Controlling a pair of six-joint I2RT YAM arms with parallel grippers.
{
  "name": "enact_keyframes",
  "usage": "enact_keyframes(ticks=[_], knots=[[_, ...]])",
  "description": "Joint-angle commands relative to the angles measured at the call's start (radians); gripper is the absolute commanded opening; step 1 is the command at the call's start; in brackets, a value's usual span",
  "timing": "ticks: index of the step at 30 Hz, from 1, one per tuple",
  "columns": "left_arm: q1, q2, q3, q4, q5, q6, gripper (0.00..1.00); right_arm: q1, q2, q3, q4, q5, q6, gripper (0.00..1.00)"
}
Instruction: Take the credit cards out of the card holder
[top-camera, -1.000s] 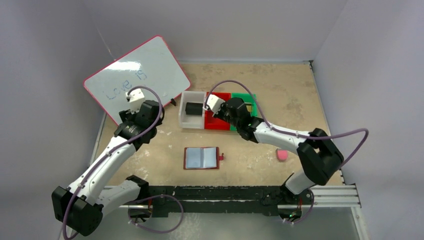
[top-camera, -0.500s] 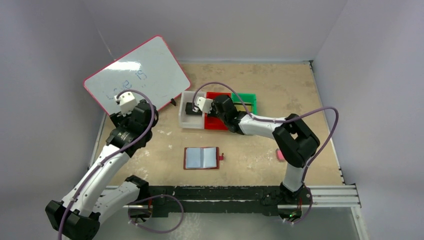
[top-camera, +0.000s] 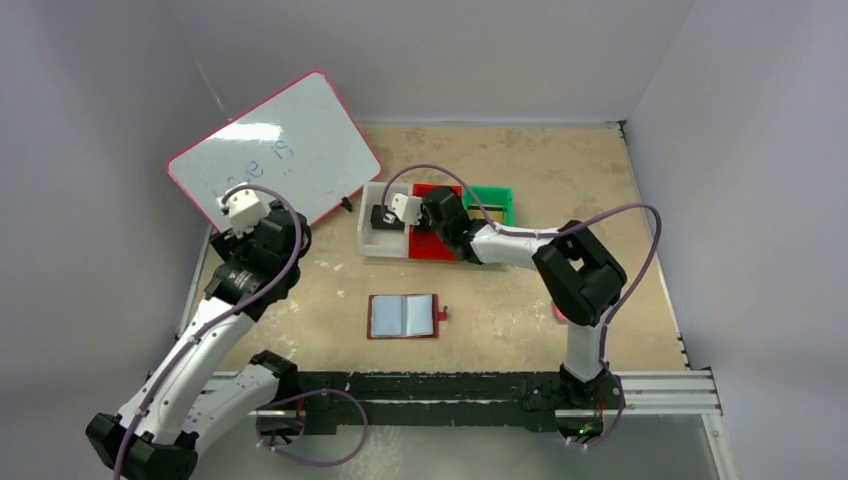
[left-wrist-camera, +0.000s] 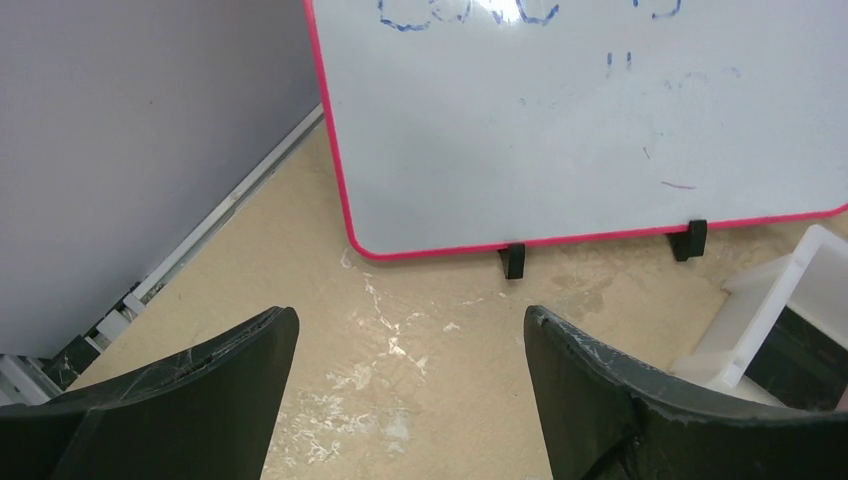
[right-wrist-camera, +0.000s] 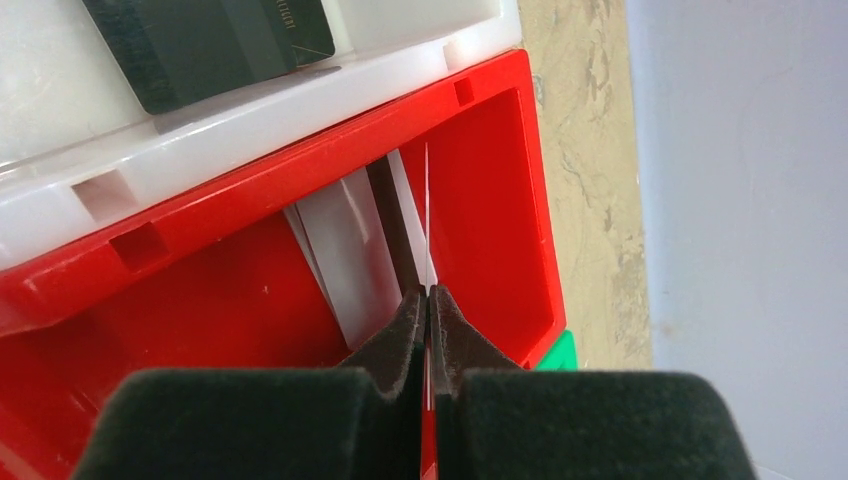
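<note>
My right gripper (right-wrist-camera: 428, 296) is pinched tight, the two dark pads pressed together on a thin card (right-wrist-camera: 427, 225) that I'm seeing edge-on, just a pale sliver running away from the tips. I can't tell its colour from this angle. It hangs over the red bin (right-wrist-camera: 480, 135), and inside that bin a silver-grey card (right-wrist-camera: 345, 250) lies slanted against the floor. Whether my card touches it, I can't tell. Just past the red wall sits the white bin (right-wrist-camera: 250, 130) with a black card (right-wrist-camera: 210, 40) lying flat in it, and a corner of the green bin (right-wrist-camera: 556, 356) peeks in on the other side.

From above, the three bins stand in a row at mid-table: white on the left, red in the middle, green on the right, touching side by side. The card holder (top-camera: 403, 316) lies open and flat on the table, well nearer than the bins, its pale blue sleeves facing up and its snap tab sticking out to the right.

My left gripper (left-wrist-camera: 410, 318) is spread wide and holds nothing, with only bare table between the fingers. It hangs near the foot of the whiteboard (left-wrist-camera: 600, 120), far off to the left of the holder.
</note>
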Motion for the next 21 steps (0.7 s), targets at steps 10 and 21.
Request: enact_keyframes(ticks=[10,21], knots=[[0.004,-0.124,0.003,-0.006,-0.107,-0.054,0.84,-0.019,0.033,0.04,0.049,-0.021,-0.036,0.17],[0.004,-0.106,0.007,-0.008,-0.097,-0.05,0.84,-0.019,0.011,0.032,-0.01,-0.074,-0.034,0.31]])
